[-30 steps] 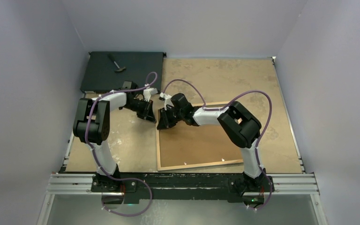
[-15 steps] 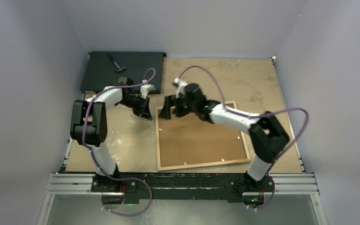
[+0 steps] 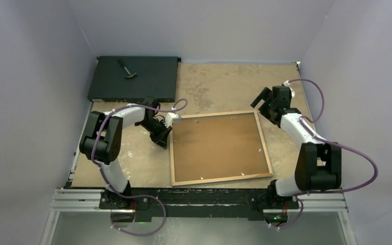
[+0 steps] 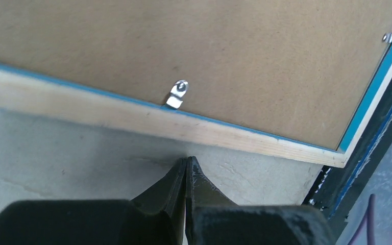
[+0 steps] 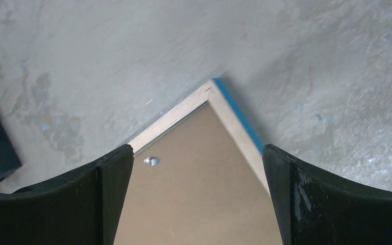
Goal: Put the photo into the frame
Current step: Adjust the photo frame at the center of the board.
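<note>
On the tan table (image 3: pixel 224 81) the frame (image 3: pixel 219 179) lies back-up, long axis crosswise; left gripper (image 4: pixel 186 166) closed, right gripper (image 5: pixel 198 149) wide.

- plain pale grey-lilac walls (image 3: pixel 209 25), 3 sides, soft light
- worn tan mottled tabletop (image 3: pixel 224 81)
- flat black rect. box (image 3: pixel 148 81), far-left corner
- silver alu rail (image 3: pixel 71 200) along near edge

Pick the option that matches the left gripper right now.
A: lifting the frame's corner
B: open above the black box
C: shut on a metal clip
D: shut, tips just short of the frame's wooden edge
D: in the left wrist view the left gripper has its fingers pressed together, pointing at the frame edge, with a strip of table between; the metal clip lies beyond, untouched.
</note>
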You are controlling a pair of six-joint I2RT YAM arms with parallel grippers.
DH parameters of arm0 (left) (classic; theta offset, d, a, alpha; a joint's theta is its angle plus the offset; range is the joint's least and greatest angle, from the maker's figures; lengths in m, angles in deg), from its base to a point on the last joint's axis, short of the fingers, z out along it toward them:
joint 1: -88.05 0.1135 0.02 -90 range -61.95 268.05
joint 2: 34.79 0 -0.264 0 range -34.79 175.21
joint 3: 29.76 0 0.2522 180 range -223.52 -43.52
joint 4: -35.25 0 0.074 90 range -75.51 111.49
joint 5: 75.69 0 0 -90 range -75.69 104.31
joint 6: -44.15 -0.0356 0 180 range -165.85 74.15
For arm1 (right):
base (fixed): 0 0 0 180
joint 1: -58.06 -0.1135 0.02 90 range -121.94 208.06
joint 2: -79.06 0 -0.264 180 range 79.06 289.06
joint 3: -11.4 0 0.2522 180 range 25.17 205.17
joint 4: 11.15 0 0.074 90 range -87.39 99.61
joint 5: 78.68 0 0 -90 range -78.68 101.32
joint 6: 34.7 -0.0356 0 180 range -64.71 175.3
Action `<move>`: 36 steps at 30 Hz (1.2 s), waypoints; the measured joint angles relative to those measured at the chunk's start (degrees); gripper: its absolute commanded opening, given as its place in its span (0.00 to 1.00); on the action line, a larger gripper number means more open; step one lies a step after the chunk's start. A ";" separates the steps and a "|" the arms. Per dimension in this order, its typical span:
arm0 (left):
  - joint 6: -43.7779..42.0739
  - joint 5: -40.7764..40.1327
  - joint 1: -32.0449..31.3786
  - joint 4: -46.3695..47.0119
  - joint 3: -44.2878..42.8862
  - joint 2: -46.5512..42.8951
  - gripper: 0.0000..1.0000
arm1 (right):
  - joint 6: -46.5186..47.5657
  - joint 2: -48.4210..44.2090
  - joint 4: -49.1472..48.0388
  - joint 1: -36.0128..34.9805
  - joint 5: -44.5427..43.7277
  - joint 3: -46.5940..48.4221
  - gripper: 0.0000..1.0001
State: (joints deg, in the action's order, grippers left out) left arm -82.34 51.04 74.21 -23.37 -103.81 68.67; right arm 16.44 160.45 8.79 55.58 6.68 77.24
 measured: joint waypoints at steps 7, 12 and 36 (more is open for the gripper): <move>-0.87 -2.12 -4.33 2.38 2.01 -2.38 0.00 | -0.57 12.13 -0.87 2.14 1.81 1.22 0.99; -0.68 -2.54 -5.88 3.54 2.43 -2.75 0.00 | -0.81 16.92 -3.72 1.77 4.42 5.42 0.99; 5.01 6.64 -19.32 -9.60 -12.74 7.43 0.37 | 2.03 38.16 2.71 -13.57 8.41 37.86 0.99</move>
State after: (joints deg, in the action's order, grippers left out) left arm -77.34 57.69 54.89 -32.96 -116.55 76.10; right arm 18.48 198.61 11.50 42.01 15.09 115.10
